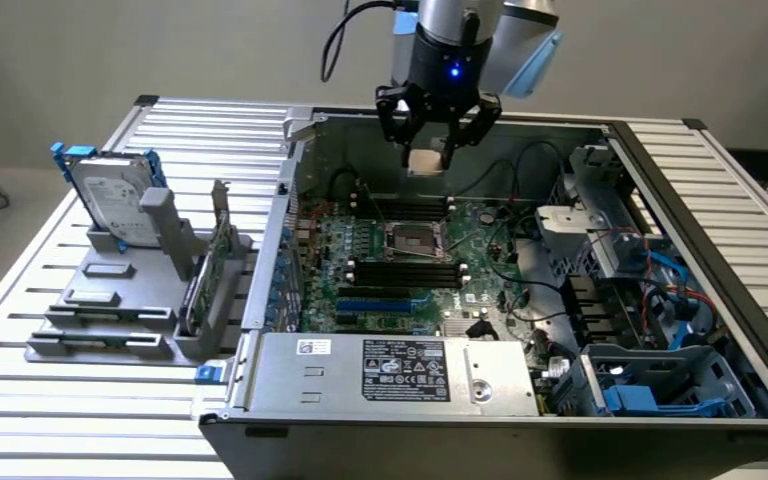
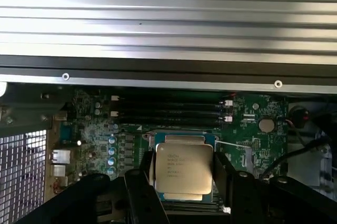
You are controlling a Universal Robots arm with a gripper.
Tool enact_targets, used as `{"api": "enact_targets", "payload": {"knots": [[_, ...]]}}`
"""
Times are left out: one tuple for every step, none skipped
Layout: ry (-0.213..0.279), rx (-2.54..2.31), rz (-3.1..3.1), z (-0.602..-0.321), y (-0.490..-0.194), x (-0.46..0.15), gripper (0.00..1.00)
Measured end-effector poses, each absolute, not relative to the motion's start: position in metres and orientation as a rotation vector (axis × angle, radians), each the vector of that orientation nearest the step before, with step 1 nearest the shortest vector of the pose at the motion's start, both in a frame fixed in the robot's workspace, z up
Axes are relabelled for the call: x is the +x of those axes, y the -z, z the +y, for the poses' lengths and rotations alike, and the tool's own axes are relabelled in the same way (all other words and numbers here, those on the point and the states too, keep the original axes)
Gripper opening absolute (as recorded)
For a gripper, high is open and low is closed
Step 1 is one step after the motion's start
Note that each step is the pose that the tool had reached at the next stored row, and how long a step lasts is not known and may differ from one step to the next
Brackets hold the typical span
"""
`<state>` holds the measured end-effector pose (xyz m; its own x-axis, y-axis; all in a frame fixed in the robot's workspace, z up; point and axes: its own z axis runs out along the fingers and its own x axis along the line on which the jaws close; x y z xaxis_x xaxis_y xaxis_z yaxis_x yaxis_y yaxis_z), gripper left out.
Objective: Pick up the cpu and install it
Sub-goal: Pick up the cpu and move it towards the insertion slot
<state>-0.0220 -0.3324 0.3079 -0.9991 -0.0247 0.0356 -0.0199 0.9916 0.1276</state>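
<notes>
Cpu [image 2: 183,169] hangs pinched flat between the gripper's [image 1: 426,158] closed fingers, held in the air. The socket [image 1: 407,240] on the motherboard [image 1: 357,262] lies almost directly beneath the gripper, well below the chip.

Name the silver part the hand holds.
The small flat square silver chip, gripped in the hand; the larger rectangular silver hard drive stands outside the grey computer case.
</notes>
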Motion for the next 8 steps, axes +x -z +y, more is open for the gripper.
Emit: {"api": "enact_targets", "payload": {"knots": [[0.198,0.035,-3.098,-0.3324,-0.3060,-0.0216,0.55],[0.198,0.035,-3.098,-0.3324,-0.3054,-0.0214,0.55],[0.197,0.035,-3.097,-0.3324,-0.3055,-0.0214,0.55],[0.197,0.034,-3.097,-0.3324,-0.3055,-0.0214,0.55],[0.197,0.034,-3.097,-0.3324,-0.3055,-0.0214,0.55],[0.197,0.035,-3.097,-0.3324,-0.3055,-0.0213,0.55],[0.198,0.035,-3.097,-0.3324,-0.3055,-0.0213,0.55],[0.197,0.035,-3.097,-0.3324,-0.3055,-0.0213,0.55]]}}
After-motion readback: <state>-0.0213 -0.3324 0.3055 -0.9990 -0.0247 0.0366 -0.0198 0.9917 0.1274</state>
